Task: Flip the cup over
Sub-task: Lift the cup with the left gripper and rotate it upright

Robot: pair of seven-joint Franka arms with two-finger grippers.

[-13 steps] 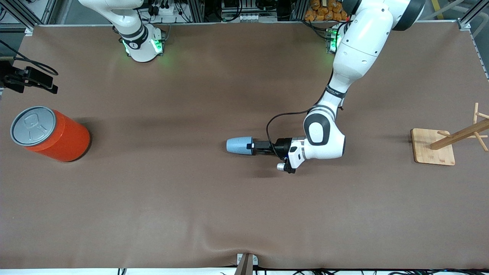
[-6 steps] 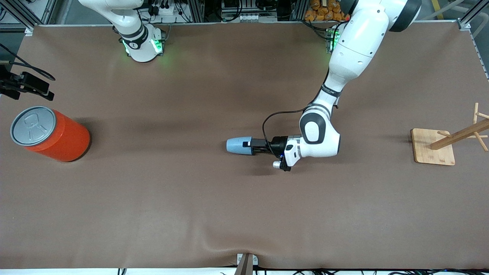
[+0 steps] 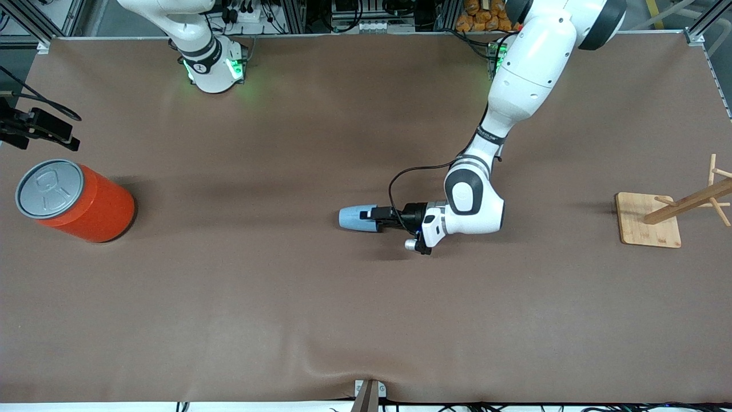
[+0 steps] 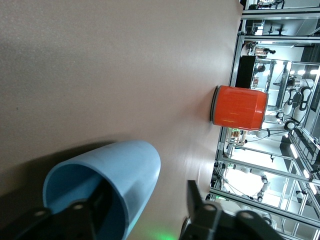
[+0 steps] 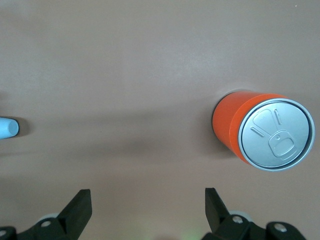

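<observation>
Left gripper (image 3: 366, 217) advanced onto lying cup (image 3: 354, 218); jaws straddle rim, narrowing. Right gripper (image 5: 145, 207) waits, jaws spread.

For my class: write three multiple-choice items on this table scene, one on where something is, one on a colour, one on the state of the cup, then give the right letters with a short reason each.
1. Where does the orange can stand?
A. toward the right arm's end of the table
B. on the wooden rack's base
C. inside the cup

2. What colour is the cup?
A. red
B. light blue
C. green

3. How is the cup placed?
A. upright on its base
B. upside down on the can's lid
C. lying on its side

Answers:
1 A: the can is at the table end below the right arm's base, far from the wooden rack.
2 B: both the front and left wrist views show it light blue.
3 C: it lies on the table with its open mouth facing the left tool, one finger inside the rim and the other outside.
</observation>
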